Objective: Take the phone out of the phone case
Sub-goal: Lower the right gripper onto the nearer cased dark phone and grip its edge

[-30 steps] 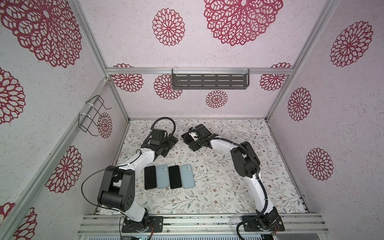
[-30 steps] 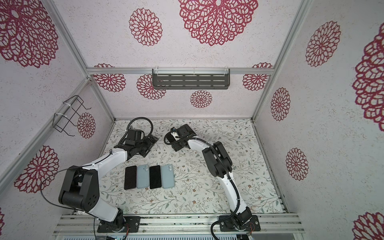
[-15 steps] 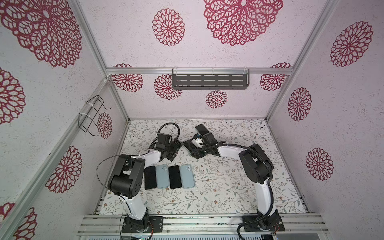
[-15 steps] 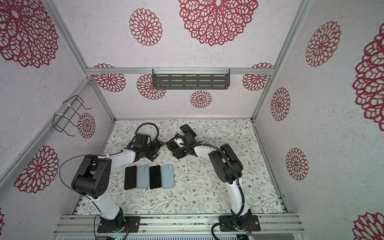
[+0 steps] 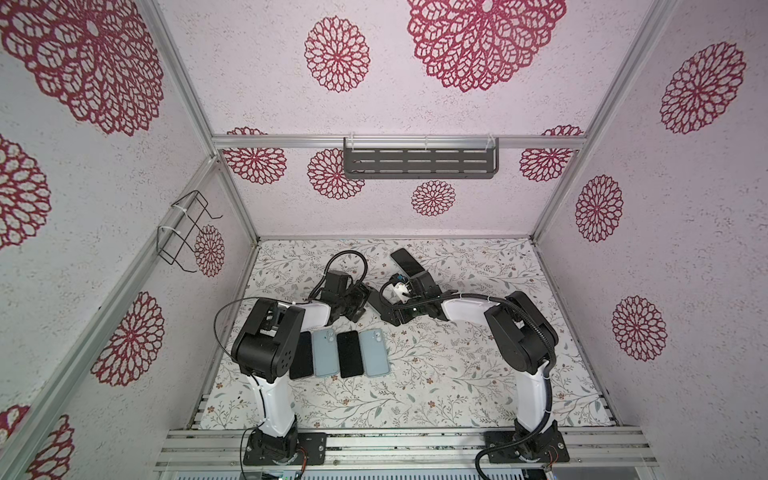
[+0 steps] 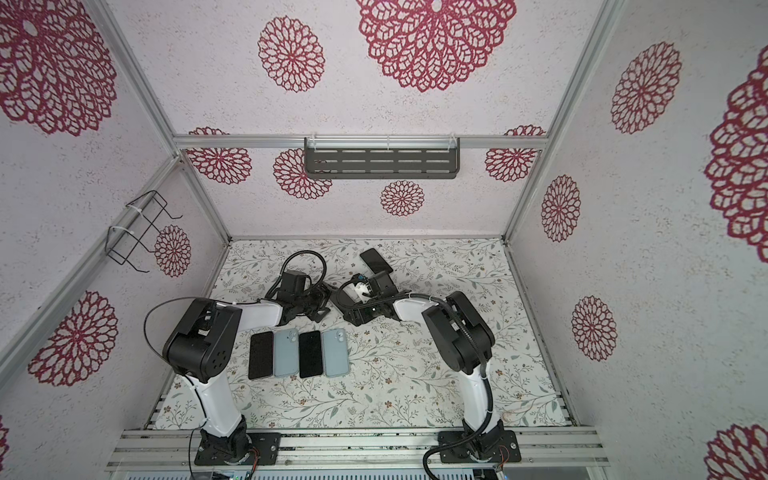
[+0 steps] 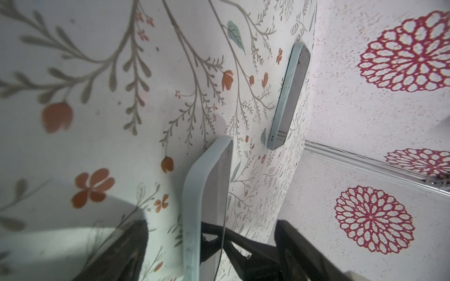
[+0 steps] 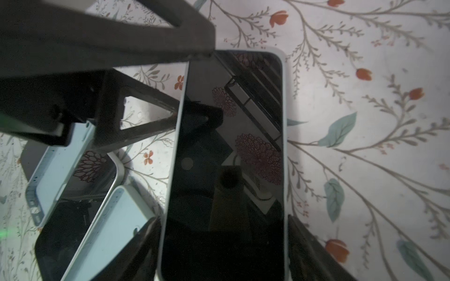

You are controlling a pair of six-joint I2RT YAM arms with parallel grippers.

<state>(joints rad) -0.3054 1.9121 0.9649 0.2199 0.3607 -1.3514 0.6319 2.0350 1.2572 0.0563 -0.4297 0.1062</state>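
The right gripper (image 8: 224, 228) clamps the black-screened phone (image 8: 226, 158), seated in its pale-blue soft case (image 8: 285, 102), by the long edges above the floral mat (image 8: 365, 121). The left gripper (image 7: 210, 226) stands wide astride the phone's free end. If those jaws pinch case and phone together, or skid off the rim, nothing peels and the phone may twist loose.

I work in a robot lab test cell. An aluminium frame (image 5: 291, 142) boxes me in, its wall panels (image 5: 665, 257) papered with red rosettes. A floral cloth (image 5: 457, 374) is my worktop; a slotted grey shelf (image 5: 419, 163) and a wire rack (image 5: 185, 232) are tied to the frame, and my arm bases (image 5: 284, 446) are bolted to front rails (image 5: 407, 449).
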